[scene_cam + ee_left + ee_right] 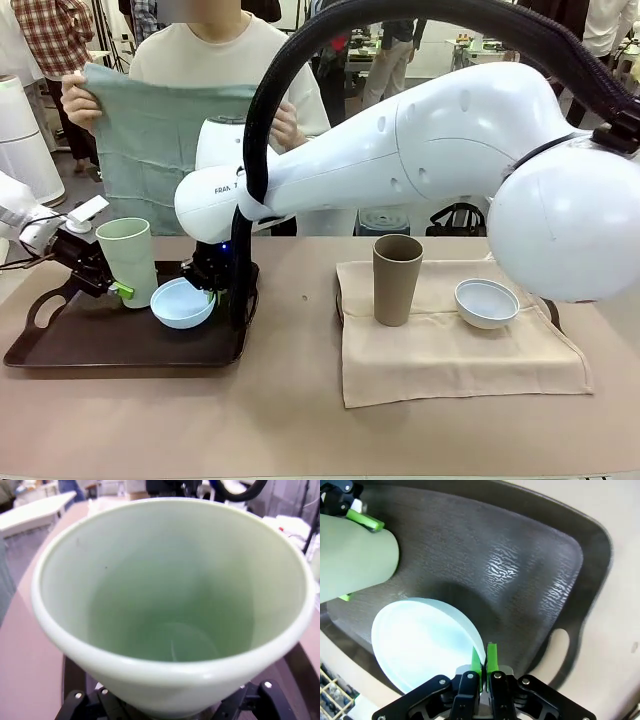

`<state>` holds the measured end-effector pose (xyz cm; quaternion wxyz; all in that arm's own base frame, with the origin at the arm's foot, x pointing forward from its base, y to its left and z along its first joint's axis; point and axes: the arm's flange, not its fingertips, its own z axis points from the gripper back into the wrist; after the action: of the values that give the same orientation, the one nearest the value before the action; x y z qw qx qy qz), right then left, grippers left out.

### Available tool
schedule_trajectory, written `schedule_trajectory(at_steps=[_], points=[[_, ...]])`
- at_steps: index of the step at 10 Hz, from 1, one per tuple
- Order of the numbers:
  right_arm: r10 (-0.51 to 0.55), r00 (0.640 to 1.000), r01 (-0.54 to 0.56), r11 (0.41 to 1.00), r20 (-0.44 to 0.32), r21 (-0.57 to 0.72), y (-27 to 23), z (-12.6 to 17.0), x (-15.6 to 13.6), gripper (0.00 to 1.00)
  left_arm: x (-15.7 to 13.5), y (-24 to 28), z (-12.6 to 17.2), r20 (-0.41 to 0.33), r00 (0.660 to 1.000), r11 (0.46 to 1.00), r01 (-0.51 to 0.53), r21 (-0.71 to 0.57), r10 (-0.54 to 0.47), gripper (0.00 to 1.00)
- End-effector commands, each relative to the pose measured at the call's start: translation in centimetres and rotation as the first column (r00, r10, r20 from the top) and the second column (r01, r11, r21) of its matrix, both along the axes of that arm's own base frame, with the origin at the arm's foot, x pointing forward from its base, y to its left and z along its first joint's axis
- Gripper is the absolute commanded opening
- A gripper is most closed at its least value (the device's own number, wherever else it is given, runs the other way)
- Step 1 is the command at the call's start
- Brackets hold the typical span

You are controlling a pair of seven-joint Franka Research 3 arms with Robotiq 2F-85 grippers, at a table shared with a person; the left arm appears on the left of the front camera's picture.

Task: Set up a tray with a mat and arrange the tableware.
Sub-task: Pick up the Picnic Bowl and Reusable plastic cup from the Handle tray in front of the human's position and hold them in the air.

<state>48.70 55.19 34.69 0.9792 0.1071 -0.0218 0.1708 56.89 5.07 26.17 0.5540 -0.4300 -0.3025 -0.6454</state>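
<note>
Grip check, both arms

My left jaws straddle the base of the pale green tumbler (128,258), upright on the dark tray (120,345); I cannot tell whether they grip. My right jaws, narrow, pinch the light blue bowl (183,303) at its rim beside it.

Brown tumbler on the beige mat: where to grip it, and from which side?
Clamp the brown tumbler on its side wall around mid-height, jaws level, coming from the table's near edge. It stands upright on the beige mat, tall, handleless, widening toward the rim, so a side clamp should seat well. The bluish-white bowl sits apart to its right; probably avoid that side.
</note>
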Motion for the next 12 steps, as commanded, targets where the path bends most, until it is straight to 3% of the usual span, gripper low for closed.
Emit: schedule_trajectory(at_steps=[1, 4, 8, 10, 11, 12], points=[[-0.022, 1.0, 0.022, 1.0, 0.006, -0.006, -2.8, 3.2, -1.1, 0.0, -1.8, 1.8, 3.3, 0.006, 0.998, 0.998, -0.062, 0.03, 0.062, 0.15], [-0.045, 0.996, 0.044, 0.999, 0.083, 0.006, -4.7, 10.0, -2.1, 0.0, -5.3, 5.6, 9.5, 0.062, 0.991, 0.993, -0.12, 0.018, 0.119, 0.15], [-0.043, 0.988, 0.046, 0.999, 0.147, -0.022, -3.6, 17.3, -4.3, 0.0, -11.3, 6.3, 16.9, 0.143, 0.982, 0.991, -0.132, 0.031, 0.126, 0.15], [-0.041, 0.989, 0.043, 0.999, 0.141, -0.014, -3.6, 18.9, -5.1, 0.0, -12.8, 6.7, 18.6, 0.157, 0.977, 0.987, -0.153, 0.044, 0.144, 0.15], [-0.021, 0.989, 0.021, 1.0, 0.144, 0.003, -3.7, 18.1, -4.3, 0.0, -10.9, 6.9, 17.6, 0.159, 0.979, 0.991, -0.132, 0.02, 0.127, 0.15], [-0.021, 0.989, 0.021, 1.0, 0.144, 0.003, -3.7, 18.1, -4.3, 0.0, -10.9, 6.9, 17.6, 0.159, 0.979, 0.991, -0.132, 0.02, 0.127, 0.15]])
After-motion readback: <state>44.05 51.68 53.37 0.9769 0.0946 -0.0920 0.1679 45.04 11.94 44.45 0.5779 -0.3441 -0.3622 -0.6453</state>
